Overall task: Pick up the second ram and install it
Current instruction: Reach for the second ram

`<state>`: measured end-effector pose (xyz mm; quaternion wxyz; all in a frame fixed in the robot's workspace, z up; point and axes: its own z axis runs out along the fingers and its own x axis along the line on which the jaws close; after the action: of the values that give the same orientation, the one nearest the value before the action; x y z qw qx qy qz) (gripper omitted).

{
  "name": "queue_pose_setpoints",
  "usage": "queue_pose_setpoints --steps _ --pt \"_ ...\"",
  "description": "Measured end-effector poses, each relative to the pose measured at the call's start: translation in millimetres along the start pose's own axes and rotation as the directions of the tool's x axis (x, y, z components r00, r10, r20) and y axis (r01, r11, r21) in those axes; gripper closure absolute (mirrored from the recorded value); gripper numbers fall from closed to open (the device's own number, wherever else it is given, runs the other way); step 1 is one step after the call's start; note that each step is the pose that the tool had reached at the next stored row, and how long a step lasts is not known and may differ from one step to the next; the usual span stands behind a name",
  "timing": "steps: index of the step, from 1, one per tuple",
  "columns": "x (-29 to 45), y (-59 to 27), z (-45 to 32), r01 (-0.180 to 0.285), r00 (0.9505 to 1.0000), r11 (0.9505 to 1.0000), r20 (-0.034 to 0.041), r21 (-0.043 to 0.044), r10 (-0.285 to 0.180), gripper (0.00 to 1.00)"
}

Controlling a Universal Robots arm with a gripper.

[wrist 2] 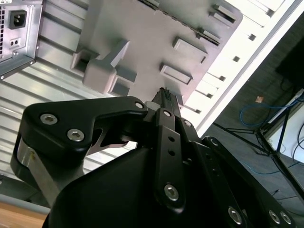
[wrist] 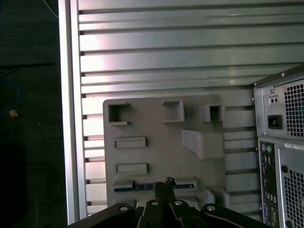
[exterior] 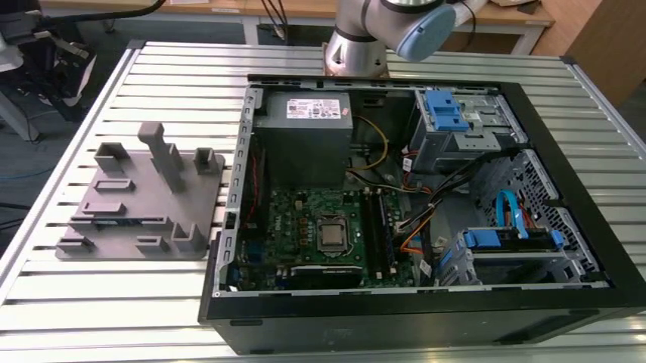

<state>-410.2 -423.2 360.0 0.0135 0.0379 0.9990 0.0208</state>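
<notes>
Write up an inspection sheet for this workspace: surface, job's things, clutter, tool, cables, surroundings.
Surface: slatted metal table, carrying a grey fixture tray and an open computer case.
Job's things: second ram, a blue stick lying in a slot of the fixture tray; green motherboard exposed inside the case.
Clutter: nothing seen.
Grippers: tool is above the fixture tray, nearest the second ram; contact cannot be confirmed.
Cables: bundle of wires and a blue flat cable inside the case; a blue floor cable beside the table.
Surroundings: wooden desk beyond the table; dark floor around it.
</notes>
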Motion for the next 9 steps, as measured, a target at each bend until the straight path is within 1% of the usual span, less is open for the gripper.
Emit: queue_pose_setpoints --steps 9 --pt "0.3 -0.7 15.1 0.000 1.0000 1.0000 0.0001 -0.0001 0.000 0.89"
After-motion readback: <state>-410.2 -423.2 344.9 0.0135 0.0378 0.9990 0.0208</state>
